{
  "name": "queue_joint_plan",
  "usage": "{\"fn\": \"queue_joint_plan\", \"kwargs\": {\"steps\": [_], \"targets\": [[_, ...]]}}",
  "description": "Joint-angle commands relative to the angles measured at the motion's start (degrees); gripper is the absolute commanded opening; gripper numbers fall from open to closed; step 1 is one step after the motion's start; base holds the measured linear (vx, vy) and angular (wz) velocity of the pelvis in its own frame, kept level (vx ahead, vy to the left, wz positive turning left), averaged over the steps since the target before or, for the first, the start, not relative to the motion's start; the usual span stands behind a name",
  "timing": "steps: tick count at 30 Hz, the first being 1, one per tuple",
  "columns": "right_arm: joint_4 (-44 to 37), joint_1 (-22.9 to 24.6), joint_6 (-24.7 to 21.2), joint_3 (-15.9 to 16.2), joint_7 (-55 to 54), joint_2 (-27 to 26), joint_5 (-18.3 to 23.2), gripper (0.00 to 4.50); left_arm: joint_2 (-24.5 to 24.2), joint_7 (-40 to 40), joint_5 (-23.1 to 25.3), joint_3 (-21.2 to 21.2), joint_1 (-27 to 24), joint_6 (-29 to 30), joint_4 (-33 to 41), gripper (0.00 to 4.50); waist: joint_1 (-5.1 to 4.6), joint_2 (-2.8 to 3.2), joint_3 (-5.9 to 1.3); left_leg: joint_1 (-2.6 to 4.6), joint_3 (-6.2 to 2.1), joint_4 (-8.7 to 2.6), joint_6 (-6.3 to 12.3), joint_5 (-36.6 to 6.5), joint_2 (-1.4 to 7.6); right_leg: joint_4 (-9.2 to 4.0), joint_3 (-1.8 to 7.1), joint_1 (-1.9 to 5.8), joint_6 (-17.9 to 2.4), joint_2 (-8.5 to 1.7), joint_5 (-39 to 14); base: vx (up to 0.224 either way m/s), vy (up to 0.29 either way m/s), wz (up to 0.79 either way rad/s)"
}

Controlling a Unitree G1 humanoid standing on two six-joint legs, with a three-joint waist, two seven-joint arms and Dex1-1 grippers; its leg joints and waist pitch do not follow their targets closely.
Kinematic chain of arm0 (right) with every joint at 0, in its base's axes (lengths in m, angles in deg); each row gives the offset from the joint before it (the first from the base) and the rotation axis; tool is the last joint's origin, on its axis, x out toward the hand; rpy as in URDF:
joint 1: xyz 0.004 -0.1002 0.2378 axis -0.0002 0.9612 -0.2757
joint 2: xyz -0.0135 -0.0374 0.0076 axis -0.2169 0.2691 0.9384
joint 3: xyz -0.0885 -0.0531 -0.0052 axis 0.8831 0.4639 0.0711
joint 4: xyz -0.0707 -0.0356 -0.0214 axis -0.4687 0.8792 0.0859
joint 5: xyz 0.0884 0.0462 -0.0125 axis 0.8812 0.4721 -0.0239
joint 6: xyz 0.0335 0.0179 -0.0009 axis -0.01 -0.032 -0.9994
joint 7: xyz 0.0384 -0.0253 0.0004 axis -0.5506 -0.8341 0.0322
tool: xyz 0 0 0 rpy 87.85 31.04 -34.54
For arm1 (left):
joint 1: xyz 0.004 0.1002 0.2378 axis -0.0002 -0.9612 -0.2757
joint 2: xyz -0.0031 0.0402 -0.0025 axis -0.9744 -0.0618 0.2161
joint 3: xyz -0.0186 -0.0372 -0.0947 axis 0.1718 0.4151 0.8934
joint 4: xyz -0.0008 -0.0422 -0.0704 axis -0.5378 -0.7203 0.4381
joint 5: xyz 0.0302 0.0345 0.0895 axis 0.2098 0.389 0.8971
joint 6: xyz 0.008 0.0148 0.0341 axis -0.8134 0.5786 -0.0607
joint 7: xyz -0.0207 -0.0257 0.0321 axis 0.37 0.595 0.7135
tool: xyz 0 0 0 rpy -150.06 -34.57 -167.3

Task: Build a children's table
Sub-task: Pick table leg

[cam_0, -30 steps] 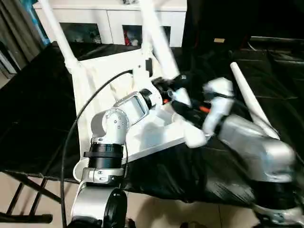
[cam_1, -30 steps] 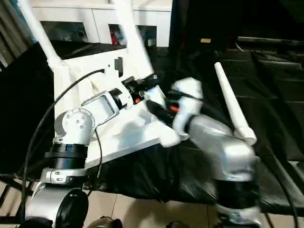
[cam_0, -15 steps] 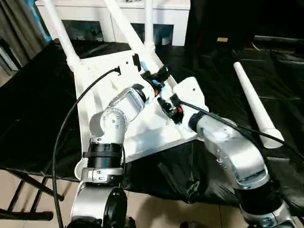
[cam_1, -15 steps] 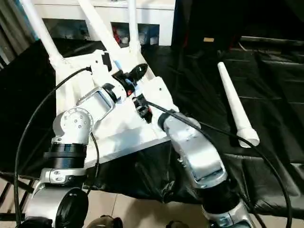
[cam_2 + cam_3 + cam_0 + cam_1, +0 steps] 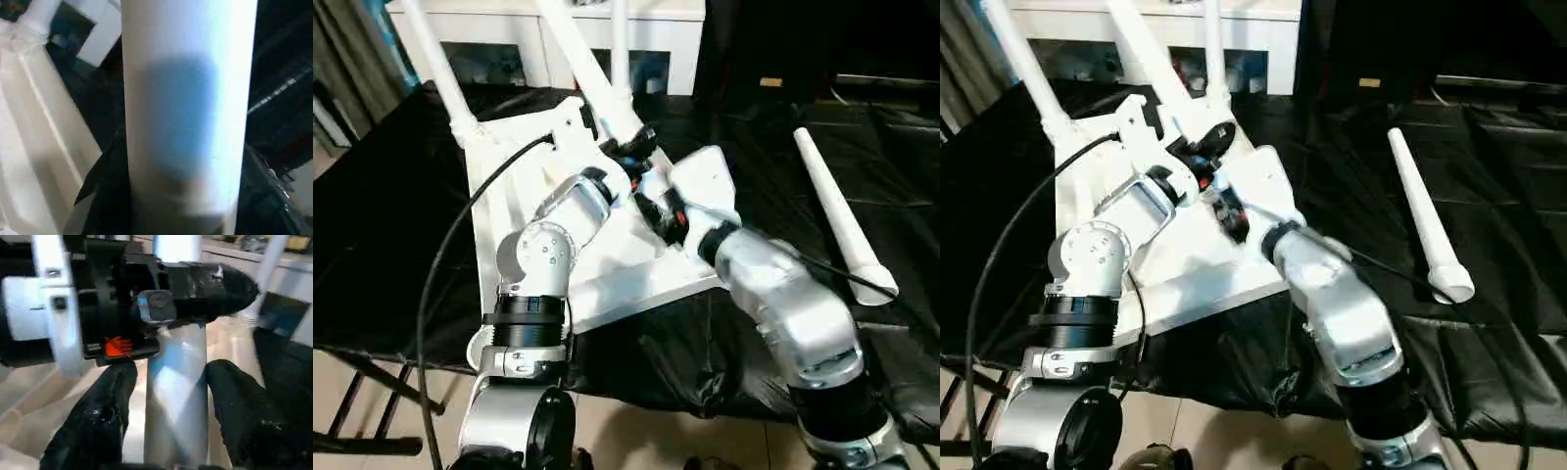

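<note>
We look down on the black-draped work surface (image 5: 391,225), where the children's table (image 5: 636,274) lies upside down at centre-left of the frame, ribbed underside up. Two of its legs already stand in the far corner sockets at upper left (image 5: 435,69) and upper centre (image 5: 620,44). A third leg (image 5: 582,59) leans from the top edge down toward the table's right side, and a fourth, loose leg (image 5: 837,211) lies flat on the cloth well apart at right, its long axis running from upper centre-right toward the lower right.

Both arms meet at the leaning leg in the upper middle. Our left gripper (image 5: 631,147) is closed around its shaft; the left wrist view shows the tube running straight up between dark fingers (image 5: 105,191). Our right gripper (image 5: 168,396) stands just below, its two black fingers (image 5: 93,426) parted on either side of the same tube; we cannot tell whether they press it.

We judge the coming move turns on lining the leg's long axis up with its socket, and the right gripper sits nearer that joint.

The leg's foot and the socket are hidden behind the grippers. The white cabinet (image 5: 666,39) is cut off at the top.
</note>
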Motion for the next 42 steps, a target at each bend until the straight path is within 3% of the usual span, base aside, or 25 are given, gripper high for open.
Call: {"fn": "queue_joint_plan", "kwargs": {"steps": [1,4,8,12,16,24,29,33,35,38,39,42], "targets": [[-1.14,-0.70,-0.17,-3.20,5.01,1.33,5.22,2.97,0.97,4.41,0.67,-3.97,0.66,1.11,-0.25,1.84,-0.16,-0.50,-5.23,1.40,-1.21,-3.31,2.35,-6.55,2.28,-3.63,2.42,3.38,-10.19,-2.43,-6.99,0.000,0.000,0.00],[-1.20,0.84,-2.64,-3.48,15.41,9.28,8.11,3.29,-3.34,13.08,-0.08,-7.71,0.93,3.21,0.75,1.83,0.07,-0.79,-5.31,1.47,-1.22,-3.20,2.63,-6.20,2.32,-3.45,2.40,3.64,-10.69,-2.46,-6.10,0.000,0.000,0.00],[-2.04,2.08,-6.11,-5.31,22.71,13.31,13.61,3.35,-6.68,19.31,-1.16,-9.72,1.21,4.84,0.78,1.83,-0.01,-1.03,-5.34,1.05,-1.17,-2.96,3.60,-6.01,2.15,-3.40,2.40,4.01,-11.78,-2.76,-7.42,0.000,0.000,0.00],[-2.51,2.85,-9.28,-8.05,29.01,16.16,20.55,3.35,-9.83,27.69,-2.83,-11.60,1.64,7.60,1.57,1.83,-0.01,-1.19,-5.30,1.20,-1.04,-2.89,3.67,-6.63,2.17,-3.66,2.35,3.78,-12.04,-2.76,-10.73,0.000,0.000,0.00],[-1.67,2.98,-9.84,-7.61,32.82,18.89,22.50,3.35,-10.75,32.55,-5.52,-11.73,2.15,9.94,2.53,1.83,0.13,-0.93,-5.31,1.50,-1.12,-2.93,2.70,-7.70,2.39,-3.70,2.23,3.54,-12.21,-2.75,-12.48,0.000,0.000,0.00],[-0.58,3.71,-10.45,-6.12,37.50,22.21,22.97,3.35,-9.80,36.33,-11.04,-8.56,3.30,12.50,2.01,1.83,0.23,-1.06,-5.16,1.41,-1.21,-2.91,1.90,-9.81,2.41,-3.95,2.16,3.54,-12.00,-2.97,-15.33,0.000,0.000,0.00],[-0.05,3.81,-10.81,-6.95,37.39,22.50,24.47,3.35,-9.83,38.03,-12.05,-7.16,3.41,12.47,1.37,1.83,0.06,-1.10,-4.92,1.26,-1.31,-3.02,1.91,-10.36,2.30,-4.37,2.11,3.48,-10.44,-2.91,-17.85,0.000,0.000,0.00],[0.55,3.70,-11.25,-8.44,37.51,21.79,25.82,3.35,-10.05,39.12,-12.94,-7.12,3.31,13.22,1.33,1.83,0.14,-1.10,-4.98,1.36,-1.29,-2.97,1.85,-10.29,2.28,-4.43,2.09,3.37,-10.30,-2.87,-18.19,0.000,0.000,0.00],[0.58,3.76,-11.63,-8.87,37.54,21.43,26.47,3.08,-10.40,40.04,-13.04,-7.48,3.23,13.37,1.69,1.83,0.07,-0.78,-4.93,1.36,-1.32,-3.06,1.95,-10.41,2.29,-4.42,2.06,3.27,-10.56,-2.75,-17.40,0.000,0.000,0.00],[0.47,3.93,-11.81,-8.95,37.61,21.32,26.90,3.01,-10.58,40.34,-13.16,-7.53,3.28,13.60,1.74,1.83,0.05,-0.88,-4.98,1.34,-1.35,-3.12,1.91,-10.27,2.36,-4.24,2.07,3.35,-11.04,-2.75,-15.93,0.000,0.000,0.00],[0.47,3.99,-11.83,-8.92,37.64,21.37,27.05,2.73,-10.58,40.34,-13.22,-7.52,3.30,13.59,1.67,1.83,0.08,-0.89,-4.97,1.37,-1.33,-3.10,1.88,-10.36,2.35,-4.26,2.08,3.36,-11.05,-2.81,-16.06,0.000,0.000,0.00],[0.32,4.33,-11.78,-8.65,37.51,21.51,27.61,2.59,-10.48,40.49,-13.22,-7.32,3.38,13.57,1.44,1.83,0.09,-0.92,-4.91,1.39,-1.34,-3.13,1.72,-10.66,2.36,-4.35,2.09,3.38,-10.87,-2.88,-17.03,0.000,0.000,0.00]]}}
